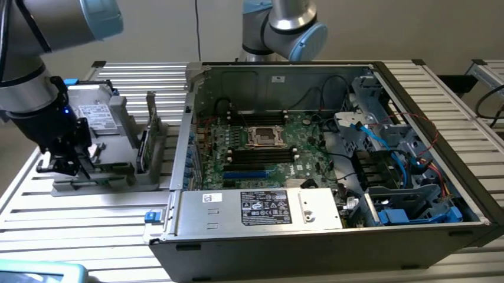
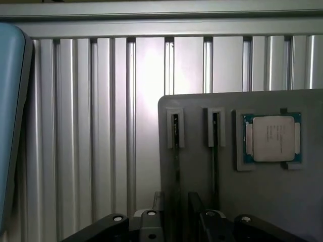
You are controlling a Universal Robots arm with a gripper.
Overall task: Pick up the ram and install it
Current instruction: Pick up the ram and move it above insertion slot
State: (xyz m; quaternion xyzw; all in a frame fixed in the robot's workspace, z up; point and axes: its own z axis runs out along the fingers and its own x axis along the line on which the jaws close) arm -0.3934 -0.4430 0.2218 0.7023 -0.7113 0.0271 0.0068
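As I judge it, the main danger is the claw (image 1: 67,160) meeting the ram (image 2: 175,132) off-line. The thin stick is standing edge-up in a narrow slot of the grey fixture (image 2: 262,201), so a skewed pinch could be tipping or jamming it, or catching its twin (image 2: 215,128) in the neighbouring slot. The arm is pointing wrist-down over the fixture, at the exterior view's left of the open computer case (image 1: 315,247). Its fingers (image 2: 157,201) are standing apart and gripping nothing.

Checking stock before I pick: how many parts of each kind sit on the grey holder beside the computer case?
Ram sticks, on edge in slots: 2
Square silver chip: 1
Boxy silver drive: 1
Upright expansion card: 1
Total: 5
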